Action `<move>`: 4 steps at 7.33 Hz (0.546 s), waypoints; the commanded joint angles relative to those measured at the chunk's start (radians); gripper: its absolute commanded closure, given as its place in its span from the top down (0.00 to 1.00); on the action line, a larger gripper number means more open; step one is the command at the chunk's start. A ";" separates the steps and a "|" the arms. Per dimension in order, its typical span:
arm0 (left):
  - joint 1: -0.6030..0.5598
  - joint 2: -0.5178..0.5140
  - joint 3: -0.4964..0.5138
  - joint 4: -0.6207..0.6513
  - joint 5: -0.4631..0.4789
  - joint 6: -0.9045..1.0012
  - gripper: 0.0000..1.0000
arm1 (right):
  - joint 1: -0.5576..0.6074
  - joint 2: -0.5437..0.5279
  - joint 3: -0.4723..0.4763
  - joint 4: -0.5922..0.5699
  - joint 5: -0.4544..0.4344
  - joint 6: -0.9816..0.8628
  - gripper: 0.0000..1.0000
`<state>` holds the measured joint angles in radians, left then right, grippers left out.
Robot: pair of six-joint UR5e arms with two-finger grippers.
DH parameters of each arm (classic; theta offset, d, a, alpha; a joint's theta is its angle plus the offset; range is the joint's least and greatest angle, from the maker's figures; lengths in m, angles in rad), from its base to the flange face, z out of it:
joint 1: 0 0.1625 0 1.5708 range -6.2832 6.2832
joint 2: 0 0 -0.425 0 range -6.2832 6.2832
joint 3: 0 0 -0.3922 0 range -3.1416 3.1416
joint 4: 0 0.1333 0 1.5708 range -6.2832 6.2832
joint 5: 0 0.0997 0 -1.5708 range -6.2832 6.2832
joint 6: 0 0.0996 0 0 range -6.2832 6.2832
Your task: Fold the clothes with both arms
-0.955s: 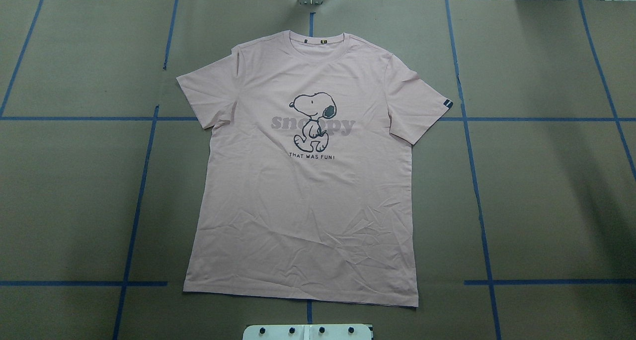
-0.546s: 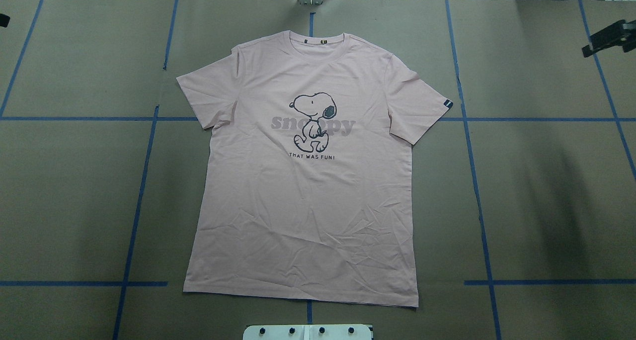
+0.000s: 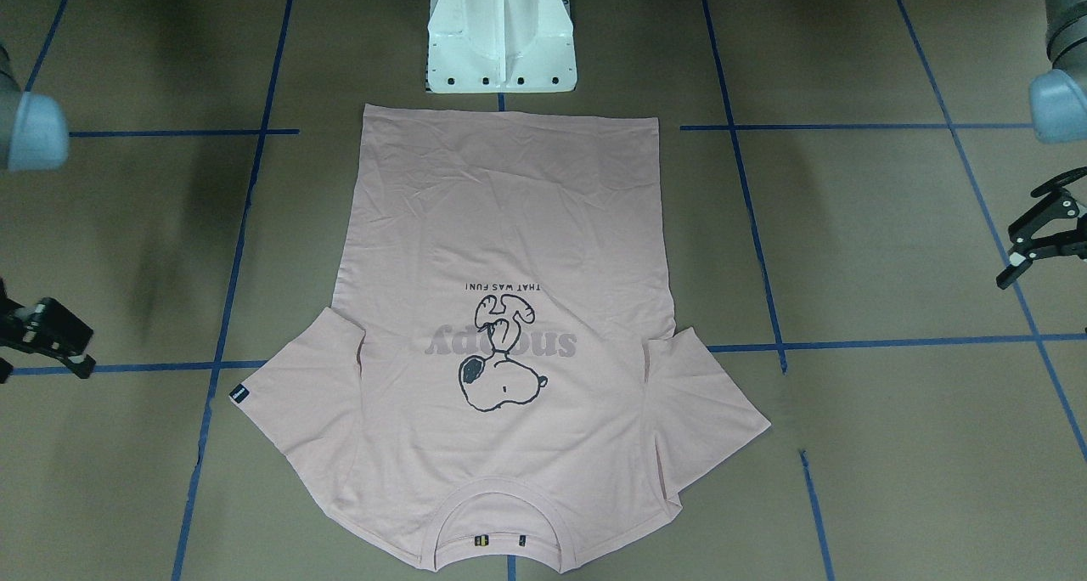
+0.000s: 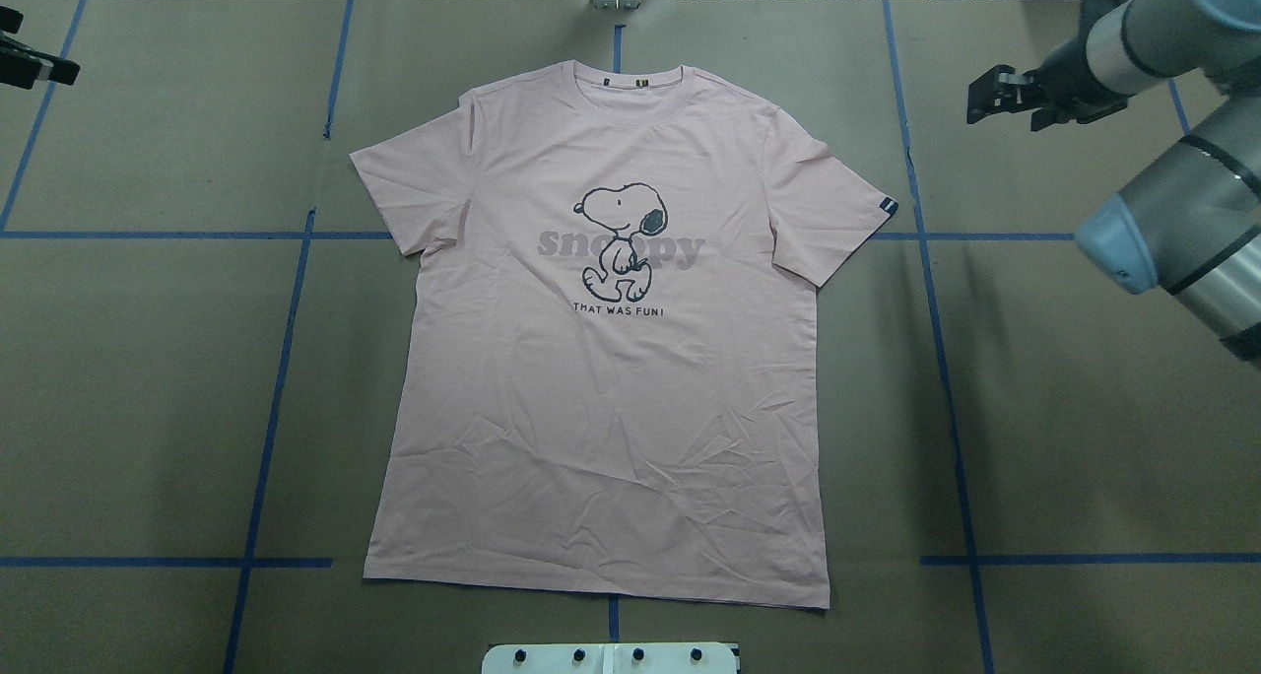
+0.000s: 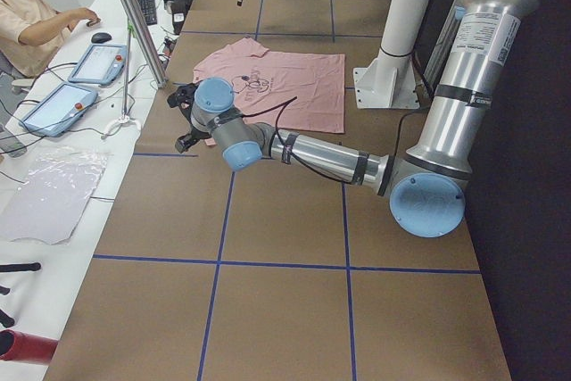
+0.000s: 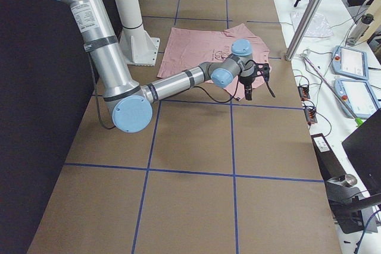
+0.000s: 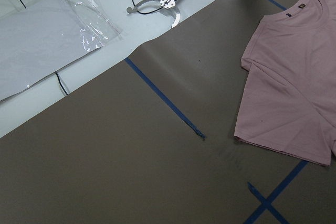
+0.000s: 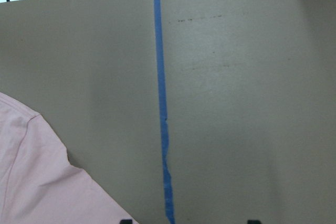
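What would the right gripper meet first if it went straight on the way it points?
The right gripper would probably meet the bare table by the tape, just clear of the shirt; depth is unclear.

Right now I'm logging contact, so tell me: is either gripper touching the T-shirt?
No: in the overhead view the T-shirt lies spread flat, and the left gripper and right gripper both hang well off to its sides.

A robotics lab: brown table (image 4: 138, 398) gridded with blue tape (image 4: 268, 428), teach pendants (image 5: 96, 63), person (image 5: 27, 15) at keyboard (image 5: 146, 4)
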<state>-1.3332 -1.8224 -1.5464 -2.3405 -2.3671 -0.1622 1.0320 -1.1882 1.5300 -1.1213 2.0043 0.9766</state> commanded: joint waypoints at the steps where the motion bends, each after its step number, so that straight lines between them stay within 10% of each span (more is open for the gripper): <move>1: 0.003 0.002 0.000 -0.002 0.000 0.001 1.00 | -0.099 0.033 -0.097 0.119 -0.083 0.080 0.64; 4: 0.003 0.002 0.000 -0.002 0.000 0.001 1.00 | -0.167 0.052 -0.157 0.133 -0.176 0.082 0.62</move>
<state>-1.3300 -1.8209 -1.5462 -2.3417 -2.3669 -0.1615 0.8927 -1.1429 1.3954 -0.9932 1.8662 1.0570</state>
